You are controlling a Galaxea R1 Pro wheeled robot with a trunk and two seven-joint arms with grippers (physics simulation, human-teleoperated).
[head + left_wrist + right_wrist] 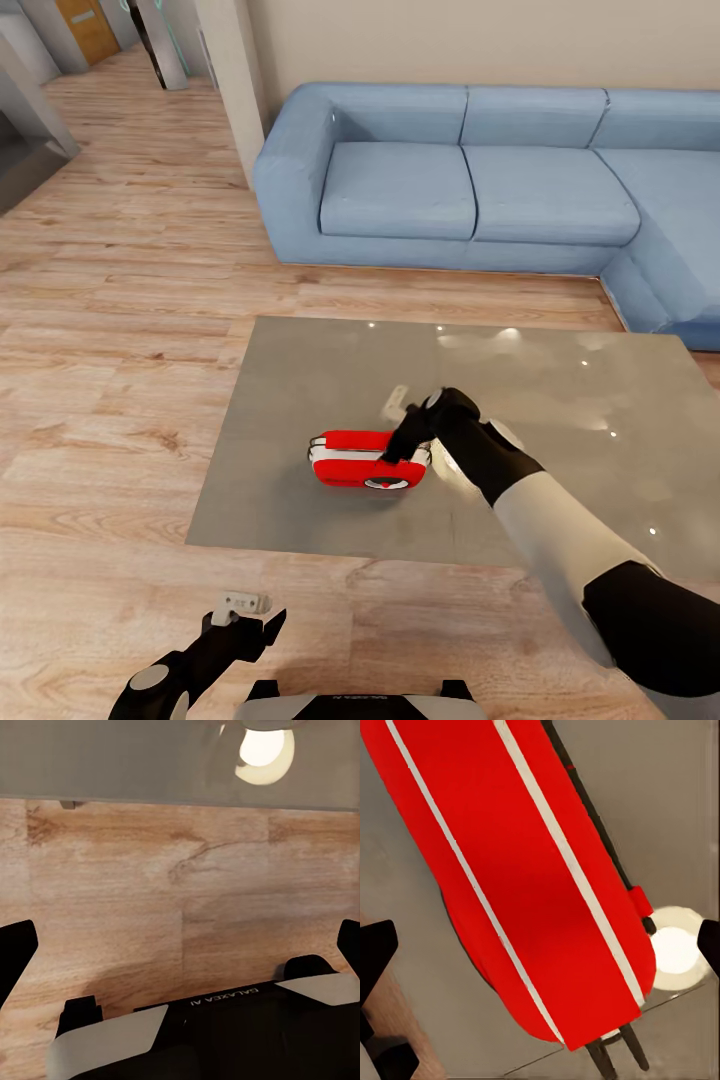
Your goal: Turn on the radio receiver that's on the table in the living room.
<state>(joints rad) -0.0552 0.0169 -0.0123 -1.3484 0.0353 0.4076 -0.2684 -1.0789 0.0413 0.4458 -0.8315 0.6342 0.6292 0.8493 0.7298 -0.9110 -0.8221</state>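
The red radio receiver (365,470) with white trim lies on the glossy grey table (300,380), near its front edge, dial facing me. My right gripper (403,445) hovers directly over the radio's right end, very close to its top. In the right wrist view the radio (532,877) is seen from just above, with the right gripper (540,949) open and its dark fingertips (375,952) spread wide on either side. My left gripper (247,622) hangs low over the wood floor in front of the table; its wrist view shows it open (180,945) and holding nothing.
A blue sectional sofa (470,180) runs behind the table and wraps around its far right. Light wood plank floor (120,350) lies to the left and front. A beige pillar (235,80) stands at the back left. My own base (225,1020) sits below the left gripper.
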